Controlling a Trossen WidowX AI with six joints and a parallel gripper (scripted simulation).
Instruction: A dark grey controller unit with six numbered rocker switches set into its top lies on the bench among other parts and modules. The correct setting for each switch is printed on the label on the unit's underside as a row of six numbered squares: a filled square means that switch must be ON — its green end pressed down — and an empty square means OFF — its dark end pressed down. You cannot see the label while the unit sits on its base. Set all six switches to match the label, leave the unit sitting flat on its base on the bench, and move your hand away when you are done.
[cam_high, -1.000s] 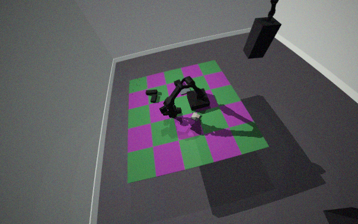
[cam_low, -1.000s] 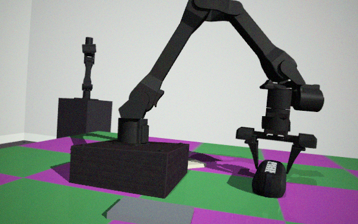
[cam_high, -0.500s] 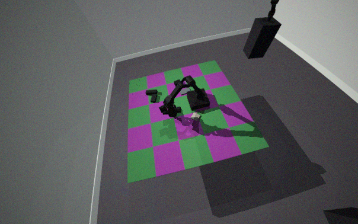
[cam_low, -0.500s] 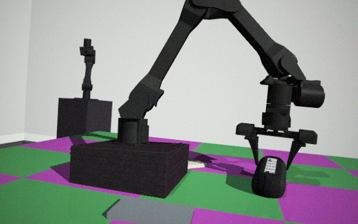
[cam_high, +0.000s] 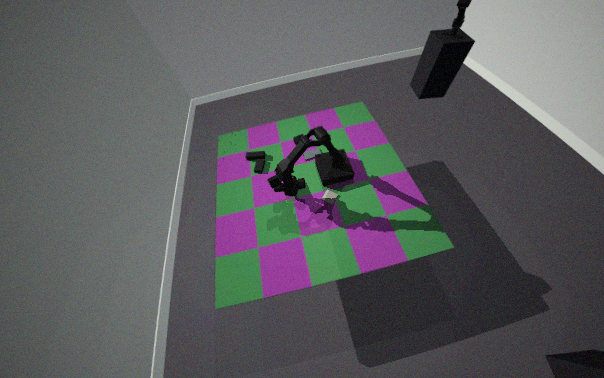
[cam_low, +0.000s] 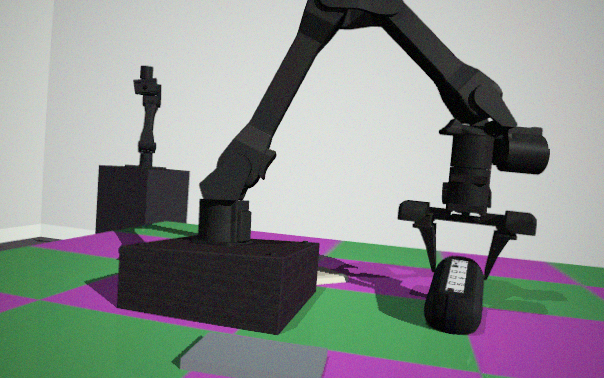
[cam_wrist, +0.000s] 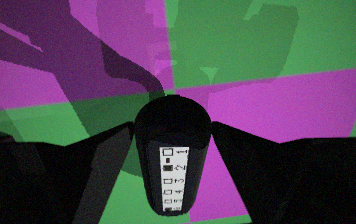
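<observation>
The dark controller unit (cam_low: 454, 315) (cam_wrist: 172, 114) is upside down, its underside label (cam_low: 457, 276) (cam_wrist: 174, 176) facing up. It is tilted, with one end raised; its lower end is at or near the bench. In the wrist view the label reads 1 empty, 2 filled, 3 empty, 4 empty, 5 empty; 6 is small but looks filled. A small extra dark mark sits between 1 and 2. My gripper (cam_low: 460, 274) (cam_wrist: 173, 126) points down, shut on the unit, one fingertip against each long side near the raised end. The rocker switches are hidden underneath.
The arm's box base (cam_high: 334, 171) (cam_low: 200, 285) stands beside the unit. A flat grey plate (cam_high: 312, 154) (cam_low: 255, 355) and a cream piece (cam_high: 330, 195) (cam_low: 331, 278) lie near it. Two dark parts (cam_high: 256, 155) (cam_high: 259, 166) lie apart. Another arm's box (cam_high: 440, 65) (cam_low: 122, 197) stands beyond.
</observation>
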